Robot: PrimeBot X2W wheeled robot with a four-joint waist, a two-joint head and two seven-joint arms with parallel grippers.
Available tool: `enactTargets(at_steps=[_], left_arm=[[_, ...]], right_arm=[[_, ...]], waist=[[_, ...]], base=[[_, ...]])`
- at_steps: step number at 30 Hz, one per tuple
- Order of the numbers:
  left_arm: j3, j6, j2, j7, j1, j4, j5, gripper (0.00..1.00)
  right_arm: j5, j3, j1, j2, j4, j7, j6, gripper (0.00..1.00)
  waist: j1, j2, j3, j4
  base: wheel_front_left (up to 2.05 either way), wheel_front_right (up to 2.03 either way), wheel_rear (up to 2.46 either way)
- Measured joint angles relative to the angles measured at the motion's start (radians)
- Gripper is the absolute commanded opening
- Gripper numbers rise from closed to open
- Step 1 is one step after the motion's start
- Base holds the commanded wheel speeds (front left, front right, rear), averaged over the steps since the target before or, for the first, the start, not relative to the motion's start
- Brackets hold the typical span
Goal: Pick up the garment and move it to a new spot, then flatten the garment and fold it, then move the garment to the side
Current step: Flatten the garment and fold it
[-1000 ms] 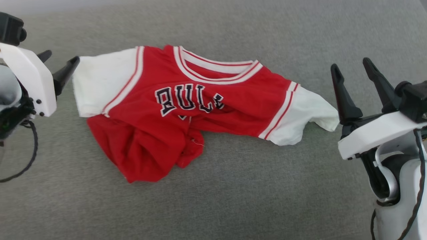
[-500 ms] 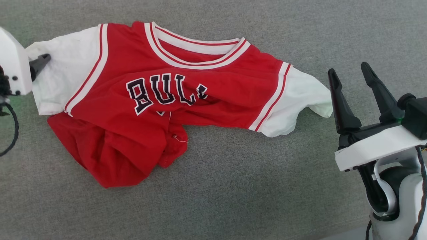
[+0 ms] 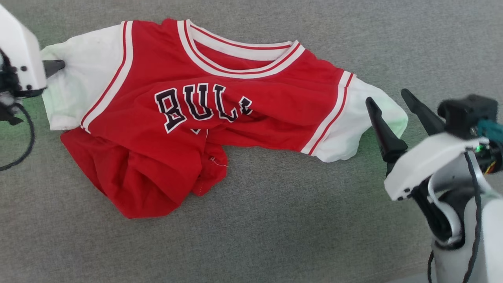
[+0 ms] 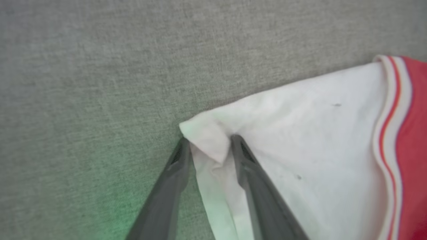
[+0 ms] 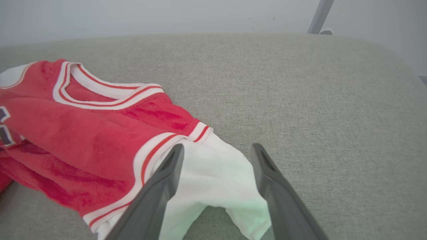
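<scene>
**Item 1. Garment.** Small red jersey with white short sleeves. It lies front-up on the grey fabric worktop, spread roughly across the robot's front. Red-and-white striped trim runs round the neck and both armholes. The black, white-outlined chest lettering reads "BUL", and the rest is lost in a crease. The upper half lies fairly open. The lower body is rucked into a crumpled heap toward the robot's left, with the hem turned under and a loose thread showing at the fold.

**Item 2. Left end effector.** It sits at the outer corner of the left sleeve. The two dark fingers are set a moderate way apart, neither wide nor pressed together. The sleeve corner is bunched up between them and both fingertips touch the cloth. A gap shows between the fingers, so from here it reads as astride the cloth rather than clamped on it. A black cable loops below its white housing.

**Item 3. Right end effector.** Its jaws are fully wide and it holds nothing. It stands at the far end of the right sleeve, fingers pointing toward the jersey. In the wrist view the sleeve end lies between the two fingers. Whether either finger touches the cloth I cannot tell.

**Item 4. Surroundings.** A pale wall rises behind the worktop's rounded far edge, and a slanted metal pole stands against it. A faint green glow tints the cloth near each end effector.
</scene>
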Motion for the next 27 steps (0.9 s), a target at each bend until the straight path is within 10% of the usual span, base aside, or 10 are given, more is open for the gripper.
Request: enactTargets(at_steps=[22, 24, 27], left_arm=[[-0.022, -0.059, -0.062, -0.062, -0.047, 0.011, -0.022, 0.00], [-0.022, -0.060, -0.065, -0.067, -0.049, 0.017, -0.033, 0.00], [-0.026, -0.064, -0.069, -0.076, -0.053, 0.025, -0.040, 0.00]], right_arm=[[0.278, 0.022, -0.187, -0.200, 0.203, 0.640, -0.001, 1.00], [0.281, 0.047, -0.187, -0.219, 0.189, 0.674, -0.002, 0.00], [0.301, 0.065, -0.187, -0.234, 0.193, 0.666, -0.005, 0.00]], waist=[[0.0000, 0.0000, 0.032, 0.084], [0.0000, 0.0000, 0.034, 0.086], [0.0000, 0.0000, 0.034, 0.090]], base=[[0.00, 0.00, 0.00], [0.00, 0.00, 0.00], [0.00, 0.00, 0.00]])
